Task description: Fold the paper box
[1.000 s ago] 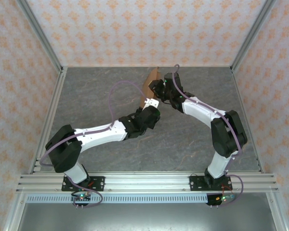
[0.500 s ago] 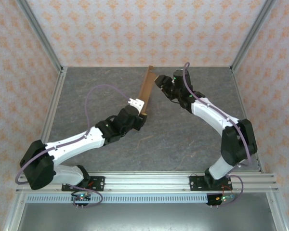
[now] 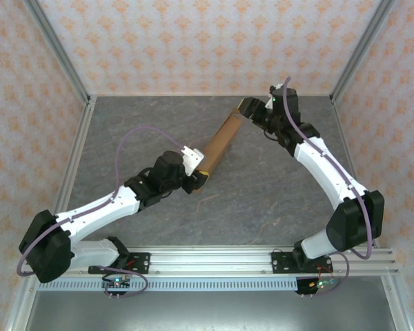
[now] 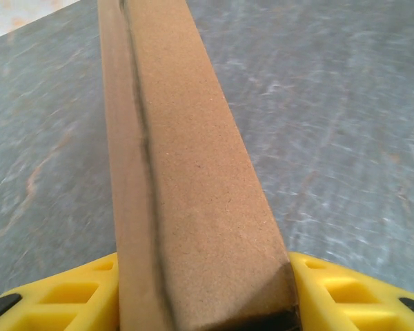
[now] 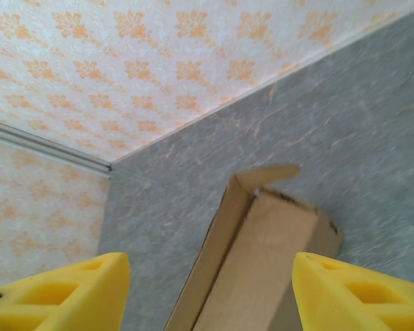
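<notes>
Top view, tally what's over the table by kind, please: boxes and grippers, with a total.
box: 1
grippers: 2 (left gripper, right gripper)
total: 3
</notes>
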Robot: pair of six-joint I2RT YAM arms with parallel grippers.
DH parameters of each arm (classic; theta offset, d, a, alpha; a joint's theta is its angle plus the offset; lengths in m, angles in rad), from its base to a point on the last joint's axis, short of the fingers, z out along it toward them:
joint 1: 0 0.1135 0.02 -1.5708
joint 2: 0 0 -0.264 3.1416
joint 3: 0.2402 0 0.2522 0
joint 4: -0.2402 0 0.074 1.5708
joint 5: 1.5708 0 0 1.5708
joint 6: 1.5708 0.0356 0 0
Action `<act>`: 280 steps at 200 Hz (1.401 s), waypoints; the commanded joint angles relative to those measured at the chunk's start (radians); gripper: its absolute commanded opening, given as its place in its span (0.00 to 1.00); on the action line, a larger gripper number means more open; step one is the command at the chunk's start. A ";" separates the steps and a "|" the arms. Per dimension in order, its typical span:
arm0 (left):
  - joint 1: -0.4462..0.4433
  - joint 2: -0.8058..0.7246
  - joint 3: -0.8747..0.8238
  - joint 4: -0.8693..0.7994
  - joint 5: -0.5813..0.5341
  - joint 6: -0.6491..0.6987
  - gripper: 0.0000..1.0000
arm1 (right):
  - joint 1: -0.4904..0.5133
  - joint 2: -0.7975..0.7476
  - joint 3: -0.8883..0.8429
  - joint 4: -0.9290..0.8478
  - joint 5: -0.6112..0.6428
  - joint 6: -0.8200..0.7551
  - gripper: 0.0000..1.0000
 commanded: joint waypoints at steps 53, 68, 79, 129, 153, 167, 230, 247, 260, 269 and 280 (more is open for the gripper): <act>0.201 0.050 0.074 -0.046 0.417 0.322 0.43 | -0.071 -0.008 0.062 -0.197 -0.170 -0.604 0.68; 0.266 0.058 0.105 -0.091 0.499 0.348 0.43 | -0.077 -0.011 0.032 -0.189 -0.202 -0.736 0.66; 0.298 0.062 0.121 -0.120 0.554 0.376 0.45 | -0.086 -0.025 -0.005 -0.155 -0.240 -0.831 0.66; 0.334 0.118 0.164 -0.241 0.623 0.504 0.49 | -0.141 0.059 0.054 -0.178 -0.331 -1.055 0.64; 0.340 0.134 0.178 -0.257 0.639 0.528 0.49 | -0.142 0.148 0.143 -0.303 -0.345 -1.172 0.60; 0.343 0.142 0.186 -0.262 0.646 0.538 0.49 | -0.143 0.162 0.156 -0.347 -0.355 -1.218 0.59; 0.351 0.198 0.232 -0.317 0.655 0.566 0.50 | -0.160 0.209 0.220 -0.480 -0.315 -1.310 0.53; 0.352 0.195 0.229 -0.314 0.653 0.569 0.50 | -0.164 0.212 0.229 -0.497 -0.276 -1.317 0.52; 0.354 0.194 0.228 -0.311 0.652 0.567 0.50 | -0.168 0.210 0.228 -0.492 -0.247 -1.316 0.50; 0.354 0.195 0.229 -0.310 0.653 0.566 0.50 | -0.170 0.215 0.233 -0.500 -0.231 -1.320 0.48; 0.354 0.196 0.230 -0.312 0.653 0.566 0.50 | -0.170 0.223 0.244 -0.510 -0.202 -1.324 0.47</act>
